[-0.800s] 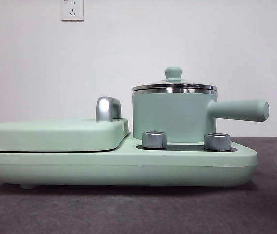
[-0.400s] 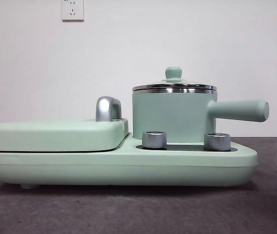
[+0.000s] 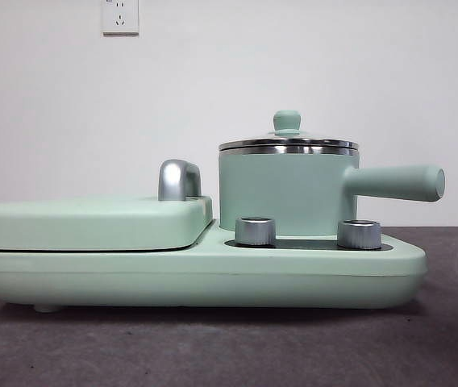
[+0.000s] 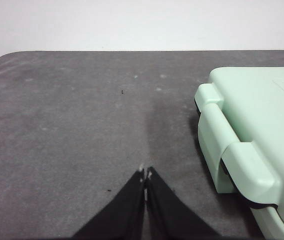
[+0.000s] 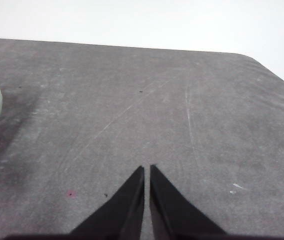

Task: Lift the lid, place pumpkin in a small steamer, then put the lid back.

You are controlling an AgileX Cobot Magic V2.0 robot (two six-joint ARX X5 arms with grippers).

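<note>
The small steamer (image 3: pixel 285 192) stands on the right-hand section of a mint-green cooker base (image 3: pixel 197 274), behind two steel control dials (image 3: pixel 255 230). Its long side handle (image 3: pixel 394 182) projects toward the base's right end. The lid (image 3: pixel 288 144) is seated on the steamer's steel rim, and its small mint-green knob (image 3: pixel 286 121) stands upright at the centre. The griddle cover (image 3: pixel 92 222) occupies the left-hand section of the base. The pumpkin appears in no view.

The left gripper (image 4: pixel 145 176) hangs over bare table beside the griddle end of the base, jaws closed and holding nothing. The right gripper (image 5: pixel 147 172) hangs over bare table off the opposite end, jaws nearly together, also holding nothing.

Handling assessment: the lid is probably rigid, fairly light, and breakable at its clear centre. The polished rim offers a poor, slippery hold. Take hold at the knob, jaws closing on its narrow neck below the rounded head, and lift straight up to clear the rim.
</note>
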